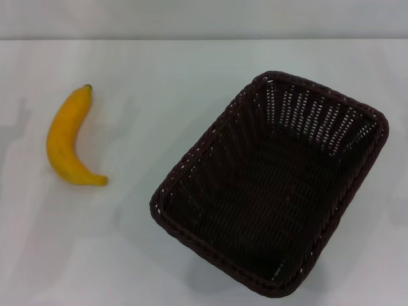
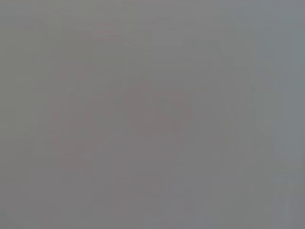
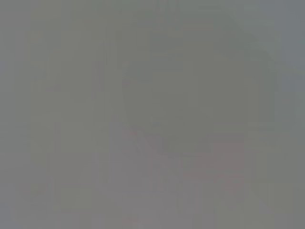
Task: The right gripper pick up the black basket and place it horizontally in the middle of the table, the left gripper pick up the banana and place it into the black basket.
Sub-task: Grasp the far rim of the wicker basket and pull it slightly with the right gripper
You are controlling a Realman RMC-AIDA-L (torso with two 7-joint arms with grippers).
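Both wrist views give only a flat grey blur, with nothing in them that can be made out. In the head view the black basket (image 1: 271,185) stops at its near corner just above the bottom edge of the frame, and the white surface (image 1: 127,255) runs off the left, right and bottom edges.

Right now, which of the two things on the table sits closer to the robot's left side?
The banana, yellow and curved, lies on the table's left part; the black basket sits toward the right, apart from it and empty.
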